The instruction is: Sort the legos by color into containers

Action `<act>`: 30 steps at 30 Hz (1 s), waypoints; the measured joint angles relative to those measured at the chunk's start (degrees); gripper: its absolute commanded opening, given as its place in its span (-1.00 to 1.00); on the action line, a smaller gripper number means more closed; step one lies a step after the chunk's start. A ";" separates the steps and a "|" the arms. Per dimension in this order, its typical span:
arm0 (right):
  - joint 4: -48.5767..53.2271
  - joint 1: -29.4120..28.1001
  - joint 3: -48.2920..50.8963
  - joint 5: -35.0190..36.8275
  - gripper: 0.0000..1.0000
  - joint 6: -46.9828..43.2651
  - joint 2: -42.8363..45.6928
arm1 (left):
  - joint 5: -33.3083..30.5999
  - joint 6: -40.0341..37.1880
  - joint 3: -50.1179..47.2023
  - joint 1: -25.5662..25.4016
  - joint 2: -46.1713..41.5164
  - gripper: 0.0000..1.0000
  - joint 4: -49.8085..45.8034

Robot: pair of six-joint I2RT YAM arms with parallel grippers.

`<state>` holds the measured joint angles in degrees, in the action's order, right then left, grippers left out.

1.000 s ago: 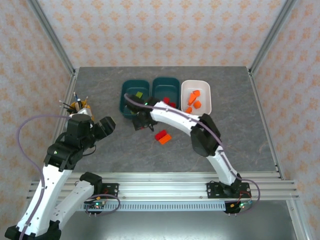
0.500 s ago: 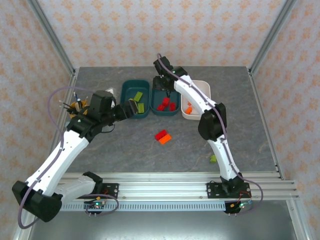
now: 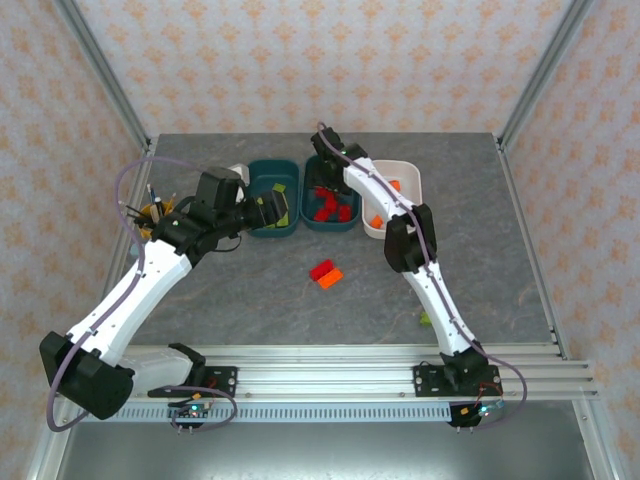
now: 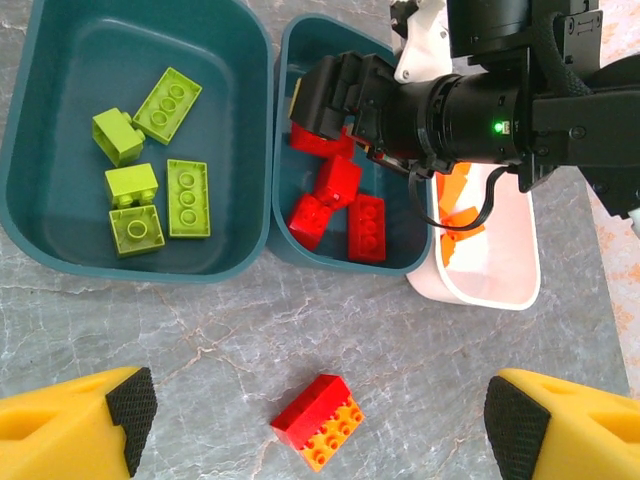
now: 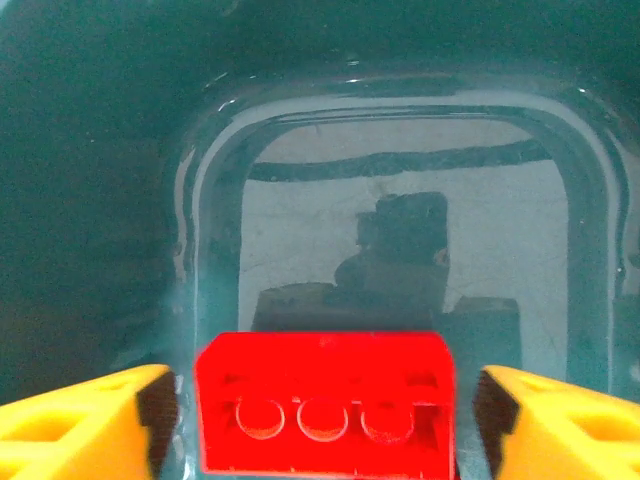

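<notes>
Right gripper [image 5: 322, 418] sits low in the middle dark teal plastic tray [image 4: 280, 215], jaws released either side of a red plastic brick [image 5: 325, 375]. The brick is probably resting there, colour-matched with the other red bricks [image 4: 365, 225]. Left gripper [image 3: 264, 210] is spread wide and empty, likely staged for the joined red-orange brick pair [image 4: 320, 420] on the grey table [image 3: 500, 260].

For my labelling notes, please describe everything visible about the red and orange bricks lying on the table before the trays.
The red and orange bricks are glossy plastic; round studs show on the orange one. They lie pressed side by side, diagonally, on the grey marbled table, apart from the middle teal tray. Whether they are clipped together I cannot tell.
</notes>
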<state>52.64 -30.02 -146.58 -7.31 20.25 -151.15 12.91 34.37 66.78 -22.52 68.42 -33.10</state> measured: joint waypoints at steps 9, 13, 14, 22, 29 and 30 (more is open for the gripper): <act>0.92 -0.04 -1.92 -0.17 0.58 0.09 2.08 | 0.20 -1.46 0.00 -1.03 0.04 0.76 0.02; 0.61 -0.17 4.81 0.13 0.49 0.11 10.67 | 0.20 -2.73 0.00 -2.62 0.55 0.75 0.00; 0.57 -0.20 7.43 0.28 0.45 0.11 14.03 | 0.17 -3.06 0.04 -3.15 0.79 0.76 0.00; -3.30 -0.33 33.16 4.02 0.28 3.21 42.56 | -0.70 -4.90 2.08 -11.13 4.94 0.74 0.07; -0.70 -0.33 61.24 7.91 0.24 11.43 66.99 | -2.93 -2.40 4.00 -23.98 13.81 0.70 2.16; 0.61 -0.33 64.61 8.28 0.24 12.98 70.36 | -3.23 -1.66 4.59 -25.99 15.76 0.69 2.58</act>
<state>53.25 -30.35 -81.97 0.97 33.23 -80.79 9.67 32.71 71.37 -48.51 84.18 -30.52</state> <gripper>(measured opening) 0.623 0.853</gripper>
